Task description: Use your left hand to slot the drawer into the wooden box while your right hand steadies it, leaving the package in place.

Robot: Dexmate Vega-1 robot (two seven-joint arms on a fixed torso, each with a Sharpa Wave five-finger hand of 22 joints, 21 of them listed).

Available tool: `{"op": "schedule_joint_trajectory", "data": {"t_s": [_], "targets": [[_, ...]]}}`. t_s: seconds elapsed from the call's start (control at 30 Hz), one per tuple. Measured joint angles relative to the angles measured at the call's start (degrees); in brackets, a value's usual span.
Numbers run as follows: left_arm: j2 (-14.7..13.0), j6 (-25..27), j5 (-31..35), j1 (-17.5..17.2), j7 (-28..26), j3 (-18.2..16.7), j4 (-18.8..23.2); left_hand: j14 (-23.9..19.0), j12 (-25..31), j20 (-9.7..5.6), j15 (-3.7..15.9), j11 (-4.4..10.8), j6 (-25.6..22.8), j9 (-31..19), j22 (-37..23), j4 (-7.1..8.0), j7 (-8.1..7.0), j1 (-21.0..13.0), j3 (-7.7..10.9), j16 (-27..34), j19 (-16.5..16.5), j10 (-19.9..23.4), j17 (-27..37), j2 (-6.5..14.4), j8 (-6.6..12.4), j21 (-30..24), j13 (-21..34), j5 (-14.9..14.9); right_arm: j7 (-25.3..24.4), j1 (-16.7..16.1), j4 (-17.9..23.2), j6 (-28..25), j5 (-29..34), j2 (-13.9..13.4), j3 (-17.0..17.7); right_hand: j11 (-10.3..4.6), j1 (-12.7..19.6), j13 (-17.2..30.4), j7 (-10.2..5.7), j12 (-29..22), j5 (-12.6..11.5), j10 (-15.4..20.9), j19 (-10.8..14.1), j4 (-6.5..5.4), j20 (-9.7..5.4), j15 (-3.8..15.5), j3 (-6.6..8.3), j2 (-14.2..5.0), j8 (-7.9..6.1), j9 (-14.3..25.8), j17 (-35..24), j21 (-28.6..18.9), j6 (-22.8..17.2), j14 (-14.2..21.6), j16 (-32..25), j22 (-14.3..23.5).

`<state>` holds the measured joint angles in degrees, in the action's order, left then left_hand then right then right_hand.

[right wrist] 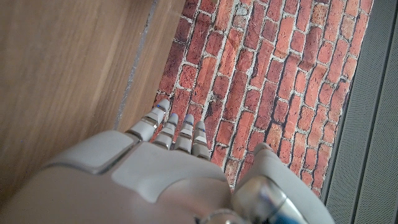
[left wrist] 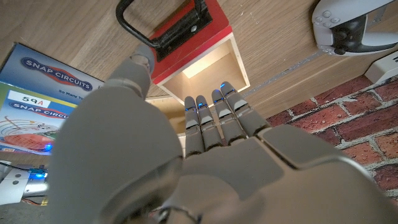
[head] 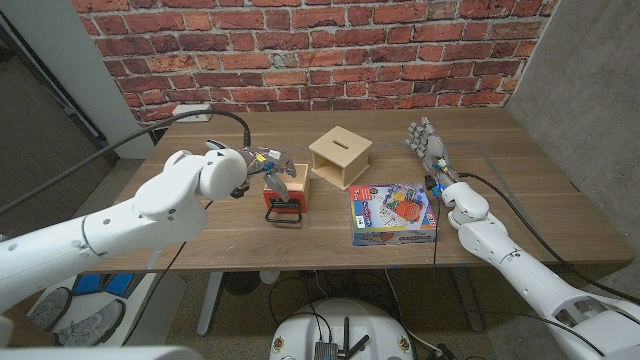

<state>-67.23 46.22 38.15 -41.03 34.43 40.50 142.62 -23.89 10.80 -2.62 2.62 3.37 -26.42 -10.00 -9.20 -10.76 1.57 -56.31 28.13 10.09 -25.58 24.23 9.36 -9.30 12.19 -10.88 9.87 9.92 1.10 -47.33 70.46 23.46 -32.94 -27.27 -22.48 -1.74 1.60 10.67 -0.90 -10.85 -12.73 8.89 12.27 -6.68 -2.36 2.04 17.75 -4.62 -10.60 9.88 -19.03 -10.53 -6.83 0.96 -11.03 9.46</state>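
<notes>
The drawer [head: 284,196], pale wood with a red front and a black handle [left wrist: 158,22], sits on the table left of the wooden box [head: 340,156], with a gap between them. My left hand [head: 256,166] hovers over the drawer's far left side. In the left wrist view its fingers [left wrist: 211,112] reach to the rim of the drawer's open inside [left wrist: 208,68] and the thumb lies beside the red front; a firm grip is not plain. The Snap Circuits package [head: 392,213] lies flat in front of the box. My right hand [head: 427,143] stands right of the box, fingers spread, holding nothing.
A white game controller [left wrist: 348,23] lies on the table [head: 520,200] beyond the drawer, near the brick wall. A power strip [head: 190,110] and a black cable [head: 235,118] sit at the back left. The right wrist view looks past my right hand [right wrist: 168,168] at the wall.
</notes>
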Motion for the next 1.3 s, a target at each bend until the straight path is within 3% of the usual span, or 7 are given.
{"op": "schedule_joint_trajectory", "data": {"t_s": [0.07, 0.1, 0.33, 0.37, 0.8, 1.3], "targets": [[0.0, 0.1, 1.1, 0.0, 0.6, 0.0, 0.0, -0.5, 0.0, 0.04, -0.06, 0.13, -0.3, 0.0, 0.0, 0.00, 0.29, -0.8, 0.00, 0.0, -0.6, 0.4, 0.0, 0.0, 0.00, 0.0, 0.0, 0.0, 0.0, 0.0, 0.0, 0.0, 0.0, 0.0, 0.0, 0.00, 0.0, 0.0, 0.00, 0.0, 0.0, 0.0, 0.0, 0.00, 0.00, 0.00, 0.00, 0.00, 0.00, 0.0, 0.2, 0.0, 0.0, 0.0, 0.0, 0.0], [2.7, 0.1, 1.7, -1.6, 0.9, 0.9, -0.6, -0.6, 0.0, -0.08, 0.03, 0.13, -0.3, 0.0, 0.0, 0.00, 0.29, -1.1, 0.00, 0.0, -0.9, 0.4, 0.0, 0.0, 0.00, 0.0, 0.0, 0.0, 0.0, 0.0, 0.1, 0.0, 0.0, 0.0, 0.0, 0.00, 0.0, 0.0, 0.00, 0.0, 0.0, 0.0, 0.0, 0.00, 0.00, 0.00, 0.00, 0.00, 0.00, 0.0, 0.2, 0.0, 0.0, 0.0, 0.0, 0.0], [2.7, 0.1, 5.6, -1.6, 2.2, 0.9, -0.6, -1.0, 0.0, -0.12, 0.04, 0.43, -0.3, 0.0, 0.0, 0.01, 0.29, -2.7, -0.48, 0.0, -2.0, 0.7, 0.0, 0.0, 0.00, 0.0, 0.0, 0.0, -0.6, -0.1, 0.3, -0.4, 0.2, -0.1, 0.0, 0.00, 0.0, 0.0, 0.00, 0.0, 0.0, 0.0, 0.0, 0.00, 0.00, 0.00, 0.00, 0.00, 0.00, 0.0, 0.2, 0.0, 0.0, 0.0, 0.0, 0.0], [4.3, 0.1, 6.3, -3.6, 2.4, 0.9, -1.4, -1.0, 0.0, -0.04, 0.02, 0.43, -0.3, 0.0, 0.0, 0.00, 0.28, -2.7, -0.48, 0.0, -2.1, 0.7, 0.0, 0.0, 0.00, 0.0, 0.0, 0.0, -0.7, -0.1, 0.4, -0.5, 0.3, -0.1, 0.0, 0.00, 0.0, 0.0, 0.00, 0.0, 0.0, 0.0, 0.0, 0.00, 0.00, 0.00, 0.00, 0.00, 0.00, 0.0, 0.3, 0.0, 0.0, 0.0, 0.0, 0.0], [6.9, -0.8, 12.4, -7.3, 3.3, -0.3, -2.6, -2.6, 0.0, -0.17, 0.05, 1.19, -1.4, 0.0, 0.0, 0.40, -0.20, -4.7, -1.19, 0.0, -3.9, 2.1, 0.0, 0.5, -0.44, 0.0, 0.1, 0.0, -0.8, -0.2, 0.8, -0.6, 0.3, -0.4, 0.0, 0.00, 0.0, 0.0, -0.23, 0.0, 0.0, 0.0, 0.0, -0.23, 0.00, 0.00, 0.23, 0.00, 0.00, 0.0, 0.6, 0.0, -0.2, 0.0, 0.0, 0.0], [9.3, -3.6, 17.1, -11.4, 1.1, -2.3, -4.6, -6.6, 0.7, -0.46, 0.27, 3.09, -5.4, -0.3, -0.3, 0.71, -2.15, -7.6, -3.27, 0.3, -7.7, 6.5, 0.0, 0.9, 0.20, -0.8, 0.1, 0.5, -0.4, -0.2, 0.8, -0.5, 0.3, -0.4, 0.0, 0.00, 0.0, 0.0, -0.42, 0.0, 0.0, 0.0, 0.0, -0.22, 0.00, 0.00, 0.22, 0.00, 0.00, 0.0, 1.0, 0.0, -0.4, 0.0, 0.0, 0.0]]}}
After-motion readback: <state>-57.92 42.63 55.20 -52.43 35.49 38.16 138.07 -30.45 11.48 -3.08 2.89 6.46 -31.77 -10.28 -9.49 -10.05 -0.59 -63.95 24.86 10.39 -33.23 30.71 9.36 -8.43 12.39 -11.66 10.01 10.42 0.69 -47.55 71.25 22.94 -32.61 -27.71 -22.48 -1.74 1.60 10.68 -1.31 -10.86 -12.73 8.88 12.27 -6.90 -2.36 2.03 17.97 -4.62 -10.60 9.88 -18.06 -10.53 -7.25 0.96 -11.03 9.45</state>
